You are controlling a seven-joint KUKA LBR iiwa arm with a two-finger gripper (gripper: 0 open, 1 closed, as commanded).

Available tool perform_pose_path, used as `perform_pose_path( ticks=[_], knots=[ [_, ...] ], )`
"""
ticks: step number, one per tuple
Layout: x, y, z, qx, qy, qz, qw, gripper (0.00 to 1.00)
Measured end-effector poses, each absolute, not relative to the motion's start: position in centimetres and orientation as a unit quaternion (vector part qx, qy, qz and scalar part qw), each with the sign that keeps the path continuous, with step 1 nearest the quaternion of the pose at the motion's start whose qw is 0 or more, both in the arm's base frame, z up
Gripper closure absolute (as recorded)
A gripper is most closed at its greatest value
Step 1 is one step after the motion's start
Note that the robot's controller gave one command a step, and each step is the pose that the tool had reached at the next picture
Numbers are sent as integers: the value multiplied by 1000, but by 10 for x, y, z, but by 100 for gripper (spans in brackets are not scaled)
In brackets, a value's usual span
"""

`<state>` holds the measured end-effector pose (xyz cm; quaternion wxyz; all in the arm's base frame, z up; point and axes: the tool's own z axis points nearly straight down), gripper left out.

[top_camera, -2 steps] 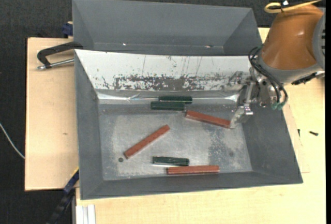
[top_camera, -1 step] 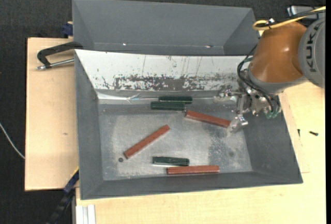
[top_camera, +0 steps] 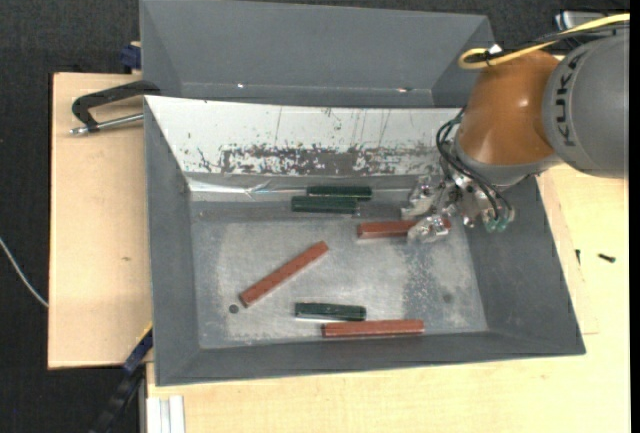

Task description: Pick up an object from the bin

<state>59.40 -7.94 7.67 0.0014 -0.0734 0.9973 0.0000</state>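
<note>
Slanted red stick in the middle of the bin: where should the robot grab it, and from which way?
Probably around its middle, coming straight down from above. The slanted red stick lies flat on the bin floor by itself, with bare floor along both long sides. A pinch across its narrow width, turned to match the slant, should keep it balanced.

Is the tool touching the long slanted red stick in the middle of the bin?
No, the tool sits by a short red stick at the right, well apart from the slanted stick.
</note>
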Motion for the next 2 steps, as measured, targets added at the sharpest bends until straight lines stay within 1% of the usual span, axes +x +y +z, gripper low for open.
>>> perform_pose_path(
  ticks=[1,2],
  knots=[
    [594,-79,77,-73,997,0,1,100],
    [579,-71,209,-78,997,0,4,100]
  ],
)
